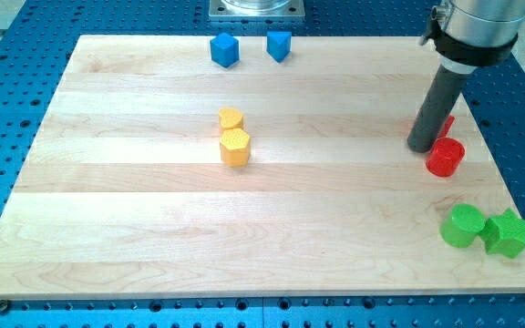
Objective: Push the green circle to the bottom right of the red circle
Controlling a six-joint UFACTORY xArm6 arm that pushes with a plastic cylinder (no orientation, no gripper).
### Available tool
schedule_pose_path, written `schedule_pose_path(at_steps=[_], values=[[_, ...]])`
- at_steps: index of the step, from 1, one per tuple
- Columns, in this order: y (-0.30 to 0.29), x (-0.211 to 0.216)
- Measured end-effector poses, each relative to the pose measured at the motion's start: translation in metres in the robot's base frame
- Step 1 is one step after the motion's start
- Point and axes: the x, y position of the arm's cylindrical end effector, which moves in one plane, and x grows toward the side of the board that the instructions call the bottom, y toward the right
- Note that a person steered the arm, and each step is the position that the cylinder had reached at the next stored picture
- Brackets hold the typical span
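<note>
My tip (420, 148) rests on the bench (135, 228) just to the view's left of the red circle (445, 157), slightly above its middle, close to it or perhaps touching; the rod partly hides a second red block (447, 124) that sits just above the red circle, its shape not clear. There is no claw on this arm, only the straight rod, so nothing is held or can be held. The green circle (464, 225) lies below the red circle and a little to the view's right of it, apart from it, with a green star (507, 233) touching or nearly touching its right side. Judged from this layout, the green circle looks to sit already roughly at the bottom right of the red circle, so the step in hand seems to be either a late adjustment or the approach to one. If the next move is a refinement, it calls for bringing my tip down past the red circle's left side without nudging it, then meeting the green circle from its left. Far to the red circle's left stand two yellow blocks (233, 138), and two blue blocks (250, 47) near the top edge.
</note>
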Motion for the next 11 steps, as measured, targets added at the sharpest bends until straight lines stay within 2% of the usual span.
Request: schedule_pose_path(at_steps=[2, 3, 5, 6, 7, 9, 10, 11], values=[[-0.034, 0.171], [-0.003, 0.184], [0.037, 0.138], [0.037, 0.131], [0.008, 0.131], [0.014, 0.109], [-0.012, 0.106], [-0.002, 0.093]])
